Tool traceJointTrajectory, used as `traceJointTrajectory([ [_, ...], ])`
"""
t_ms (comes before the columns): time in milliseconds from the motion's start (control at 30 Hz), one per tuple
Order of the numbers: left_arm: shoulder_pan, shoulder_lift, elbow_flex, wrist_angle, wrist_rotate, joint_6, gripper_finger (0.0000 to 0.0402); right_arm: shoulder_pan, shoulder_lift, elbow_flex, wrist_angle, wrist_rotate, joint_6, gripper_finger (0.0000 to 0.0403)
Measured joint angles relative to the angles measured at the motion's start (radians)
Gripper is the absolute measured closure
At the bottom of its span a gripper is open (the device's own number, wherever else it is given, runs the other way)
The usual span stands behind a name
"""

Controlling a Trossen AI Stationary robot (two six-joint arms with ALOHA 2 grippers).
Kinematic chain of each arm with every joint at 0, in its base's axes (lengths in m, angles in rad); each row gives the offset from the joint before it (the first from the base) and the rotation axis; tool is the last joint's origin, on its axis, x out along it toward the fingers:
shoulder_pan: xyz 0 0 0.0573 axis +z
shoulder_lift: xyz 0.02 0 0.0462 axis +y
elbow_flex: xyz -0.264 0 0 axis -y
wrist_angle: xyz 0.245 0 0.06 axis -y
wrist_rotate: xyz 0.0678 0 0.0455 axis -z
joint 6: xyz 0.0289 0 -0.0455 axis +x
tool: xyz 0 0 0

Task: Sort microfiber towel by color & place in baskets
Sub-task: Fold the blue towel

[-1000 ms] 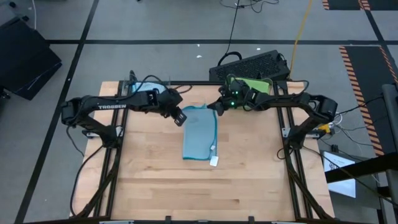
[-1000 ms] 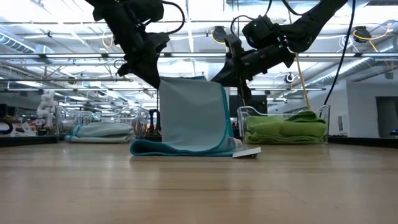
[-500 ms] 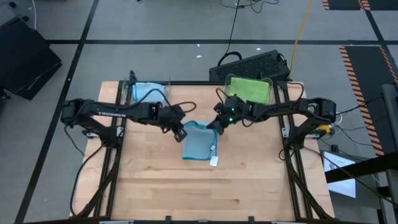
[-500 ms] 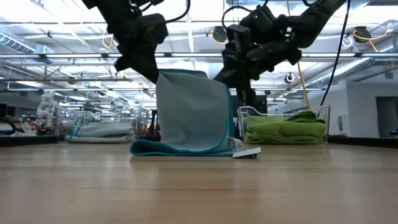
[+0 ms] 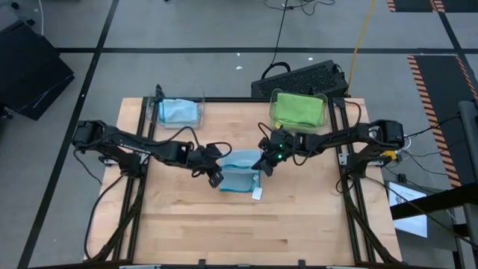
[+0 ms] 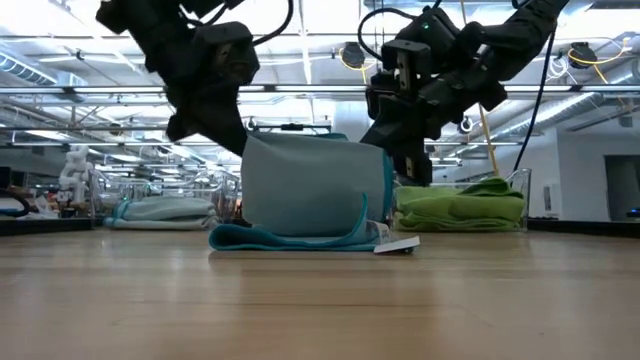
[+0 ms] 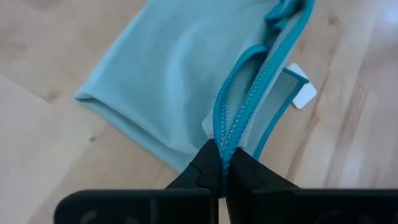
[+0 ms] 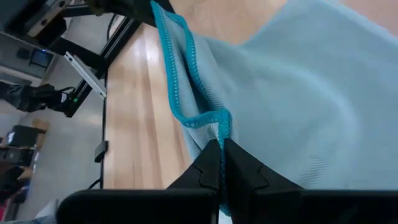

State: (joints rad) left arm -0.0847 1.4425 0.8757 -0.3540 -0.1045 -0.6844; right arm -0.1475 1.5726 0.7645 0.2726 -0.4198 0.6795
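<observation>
Wooden table (image 5: 187,224), mid-fold: blue towel (image 5: 239,170) at centre is pinched by its teal hem, left gripper (image 5: 215,177) & right gripper (image 5: 263,166) both clenched on a corner, so it's doubled over for a basket (image 5: 179,112).

Two matte black jointed arms, each built of slim tubes and bulkier joint housings. Loose black cables loop along both. The right tool (image 5: 263,166) carries a small green light; the left tool (image 5: 215,178) has wedge-shaped black fingers (image 7: 208,169).
</observation>
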Motion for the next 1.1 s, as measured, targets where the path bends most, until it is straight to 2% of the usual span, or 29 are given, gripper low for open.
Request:
traceJointTrajectory([
  [167,-0.022,0.000,-0.071,0.085,0.000,-0.062,0.0394,0.036,0.000,-0.025,0.009,0.040,0.016,0.0401],
  [367,-0.040,0.000,-0.117,0.134,-0.001,-0.050,0.0394,0.061,0.000,-0.042,0.047,0.085,0.018,0.0401],
  [567,-0.038,-0.001,-0.130,0.151,-0.006,-0.047,0.0394,0.072,0.000,-0.043,0.067,0.087,0.016,0.0401],
  [700,-0.038,-0.003,-0.130,0.147,-0.044,-0.060,0.0394,0.074,0.000,-0.043,0.067,0.146,0.026,0.0401],
  [833,-0.018,-0.013,-0.131,0.146,-0.098,-0.063,0.0394,0.056,0.000,-0.043,0.068,0.205,0.018,0.0401],
  [1100,0.065,-0.035,-0.105,0.130,-0.138,-0.011,0.0394,-0.002,0.000,-0.044,0.110,0.209,0.016,0.0401],
])
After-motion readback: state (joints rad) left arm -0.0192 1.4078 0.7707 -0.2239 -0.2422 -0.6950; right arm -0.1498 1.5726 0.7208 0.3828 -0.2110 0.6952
